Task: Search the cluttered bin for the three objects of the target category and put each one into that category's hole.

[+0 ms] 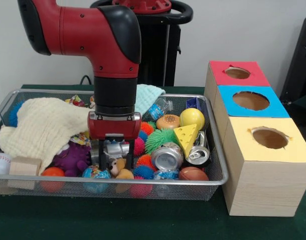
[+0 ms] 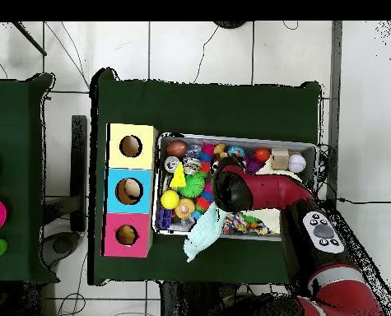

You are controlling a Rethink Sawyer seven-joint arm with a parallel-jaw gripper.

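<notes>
My gripper (image 1: 115, 158) is down inside the wire bin (image 1: 220, 172), near its front wall, and stands open. Its fingers (image 1: 101, 156) straddle a small brown plush bear (image 1: 120, 168), with a crushed silver can just behind it. Two more crushed cans (image 1: 167, 156) (image 1: 198, 154) lie to the right. Beside the bin stand three boxes with round holes: red (image 1: 238, 73), blue (image 1: 251, 101) and yellow (image 1: 269, 138). From overhead the arm (image 2: 256, 191) covers the gripper, and the boxes' holes (image 2: 129, 191) line up at the bin's left.
The bin also holds a cream cloth (image 1: 42, 125), pale blue cloth (image 1: 148, 96), purple plush (image 1: 72, 159), cheese wedge (image 1: 187, 136), yellow ball (image 1: 193, 118), burger (image 1: 168, 121), green spiky ball (image 1: 159, 139), football (image 1: 193, 174), baseball (image 1: 0, 162) and wooden block (image 1: 25, 166).
</notes>
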